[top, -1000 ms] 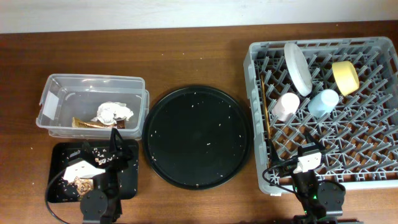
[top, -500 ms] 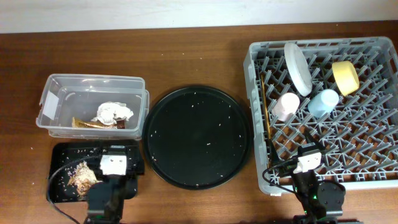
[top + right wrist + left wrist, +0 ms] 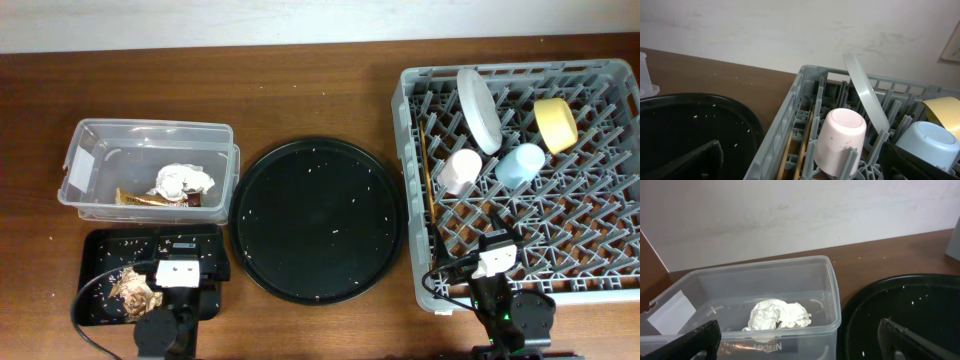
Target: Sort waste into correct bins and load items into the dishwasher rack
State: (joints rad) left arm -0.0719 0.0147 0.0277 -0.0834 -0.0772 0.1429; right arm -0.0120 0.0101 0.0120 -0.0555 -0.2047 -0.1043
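Dark brown wooden table (image 3: pixel 300 90), white wall (image 3: pixel 790 215) behind.
At 9 o'clock: clear plastic box (image 3: pixel 75 165) holding crumpled white napkin (image 3: pixel 185 181) and brown wrapper (image 3: pixel 140 197) with white lettering.
At 7 o'clock: shallow black rectangular tray (image 3: pixel 100 245) with brownish, rice-flecked food scraps (image 3: pixel 133 288).
Centre: round black tray (image 3: pixel 318 220), flecked white.
At 3 o'clock: grey dishwasher rack (image 3: pixel 600 250). Pale plate (image 3: pixel 480 108) on edge, yellow bowl (image 3: pixel 555 124), pink cup (image 3: pixel 461 171) and light blue cup (image 3: pixel 520 165) among pegs, chopsticks (image 3: pixel 428 185) along left side.
Left fingers (image 3: pixel 695 341) spread wide, empty. Right fingers (image 3: pixel 690 160) likewise.

Clear plastic box (image 3: pixel 765 300), crumpled paper napkin (image 3: pixel 779 315)
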